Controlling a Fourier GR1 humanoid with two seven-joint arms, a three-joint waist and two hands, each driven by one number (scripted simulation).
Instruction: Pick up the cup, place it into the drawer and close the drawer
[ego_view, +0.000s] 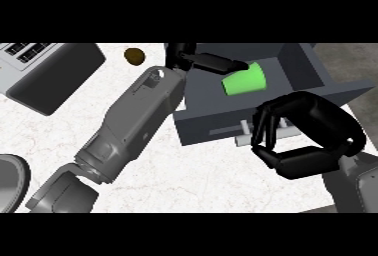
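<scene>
- The placing step is nearing its end, as I judge it: the green cup is lying on its side inside the open drawer, near the middle of the cavity.
- The left hand is reaching across the drawer's upper left edge, its dark fingers stretching out toward the cup, one fingertip seeming to touch the cup's upper left edge; they are looking straight rather than curled round it, so the hand is reading as open and not gripping.
- The left forearm is slanting up from the lower left of the head view, crossing the white counter and ending at the drawer's left wall.
- The right hand is hovering over the drawer's front panel, beside the pale handle; its fingers and thumb are curling into a ring that is holding nothing I can see.
- Whether those fingers are touching the handle cannot be told.
- The next move, in my judgement, is calling for the left hand to lift clear of the drawer, and then for a push on the front panel to slide it shut.
- A small brown object and a grey appliance are sitting on the counter at upper left, well apart from the drawer.
</scene>
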